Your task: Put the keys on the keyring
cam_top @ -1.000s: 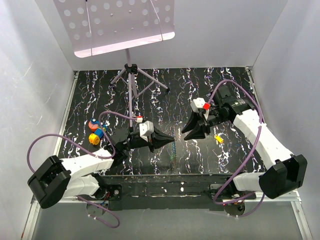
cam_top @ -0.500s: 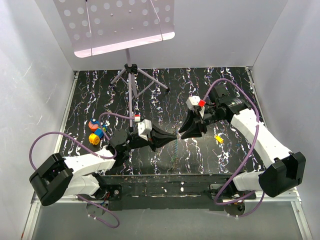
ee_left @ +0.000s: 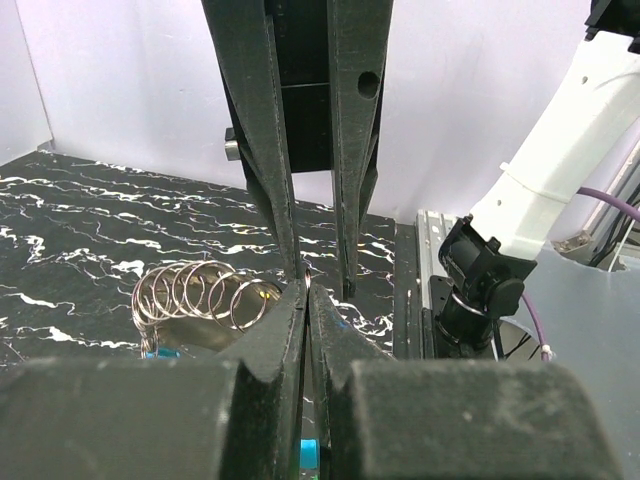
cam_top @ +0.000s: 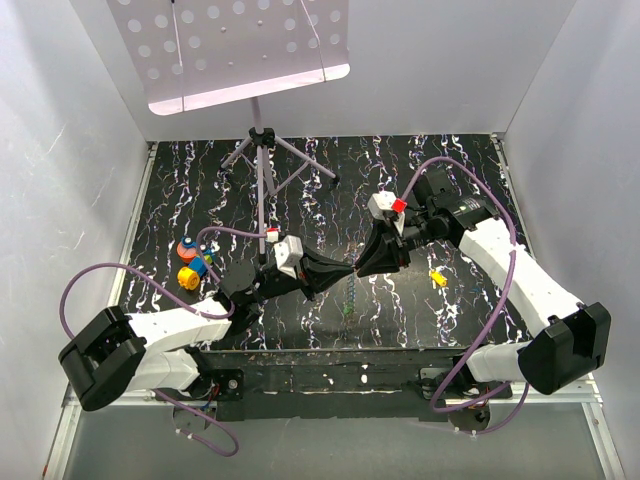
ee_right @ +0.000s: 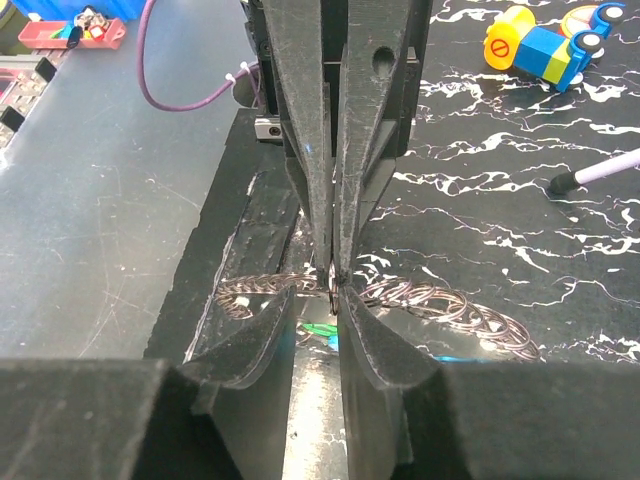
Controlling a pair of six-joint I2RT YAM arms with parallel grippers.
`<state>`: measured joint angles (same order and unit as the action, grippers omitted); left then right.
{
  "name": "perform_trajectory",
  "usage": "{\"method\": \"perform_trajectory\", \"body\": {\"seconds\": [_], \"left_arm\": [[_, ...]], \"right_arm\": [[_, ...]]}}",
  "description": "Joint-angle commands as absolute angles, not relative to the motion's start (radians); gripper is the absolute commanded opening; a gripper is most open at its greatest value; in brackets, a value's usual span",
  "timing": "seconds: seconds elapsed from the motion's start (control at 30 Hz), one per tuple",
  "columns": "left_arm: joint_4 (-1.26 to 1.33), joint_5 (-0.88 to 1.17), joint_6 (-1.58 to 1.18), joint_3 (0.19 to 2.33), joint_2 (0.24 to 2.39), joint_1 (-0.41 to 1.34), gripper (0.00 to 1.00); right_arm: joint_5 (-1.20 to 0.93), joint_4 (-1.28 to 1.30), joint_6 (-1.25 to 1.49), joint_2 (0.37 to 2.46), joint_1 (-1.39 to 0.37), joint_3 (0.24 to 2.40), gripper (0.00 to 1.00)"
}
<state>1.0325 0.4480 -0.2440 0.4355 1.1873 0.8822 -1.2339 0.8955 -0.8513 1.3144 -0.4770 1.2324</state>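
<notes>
Right, the big black marbled table (cam_top: 470,170) fills the floor of the white booth. At the back stands a music stand (cam_top: 240,50), its perforated tray up high and its tripod feet planted on the tabletop.

Both arms are reaching in. The left arm (cam_top: 170,325) stretches from the near left corner and the right arm (cam_top: 520,265) curls in from the right. They meet nose to nose over the middle of the table, a bit toward the near edge.

The left gripper (cam_top: 348,271) has its fingers pressed tight together. The right wrist view shows them pinching one loop of the keyring chain (cam_top: 348,295).

The right gripper (cam_top: 362,268) comes at that same spot from the other side. Its jaws stand a narrow gap apart, one on each side of the pinched loop. I can't tell whether either fingertip is touching it.

Off to the left sits a cluster of toys (cam_top: 190,262), yellow, blue and red, well apart from the grippers.

The chain is a springy coil of silver wire. It dangles from the pinch and trails down toward the table.

The yellow key (cam_top: 437,277) lies flat on the table to the right of the grippers, just beside the right forearm and off the coil.

A sliver of bright blue (ee_left: 160,352) peeks out just under the coil of wire. There's too little of it to say what it is.
</notes>
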Motion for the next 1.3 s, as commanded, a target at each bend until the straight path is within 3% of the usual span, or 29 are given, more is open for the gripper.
{"method": "perform_trajectory", "body": {"seconds": [0.0,0.2,0.4,0.47,0.6,0.67,0.83,1.03,1.27], "left_arm": [[1.117,0.403,-0.261,0.436,1.169,0.89,0.0],[1.132,0.391,-0.276,0.426,1.166,0.894,0.0],[1.085,0.383,-0.288,0.422,1.146,0.896,0.0],[0.999,0.376,-0.29,0.434,1.126,0.893,0.03],[0.752,0.332,-0.285,0.477,1.022,0.89,0.37],[0.584,0.289,-0.29,0.508,0.945,0.882,0.62],[0.179,0.319,-0.273,0.627,0.818,0.858,0.84],[-0.027,0.481,-0.255,0.756,0.862,0.853,0.88],[0.109,0.578,-0.129,0.721,0.911,0.856,0.82]], "right_arm": [[-1.25,0.862,-0.819,1.316,-0.492,1.227,0.29],[-1.229,0.857,-0.811,1.318,-0.502,1.229,0.19],[-1.195,0.9,-0.827,1.316,-0.506,1.253,0.01],[-1.169,0.92,-0.816,1.313,-0.508,1.275,0.01],[-1.076,1.099,-0.931,1.336,-0.526,1.37,0.01],[-1.02,1.25,-1.021,1.368,-0.537,1.434,0.01],[-0.881,1.479,-1.1,1.431,-0.566,1.552,0.01],[-0.785,1.502,-1.028,1.431,-0.618,1.592,0.01],[-0.773,1.517,-0.968,1.447,-0.672,1.612,0.01]]}}
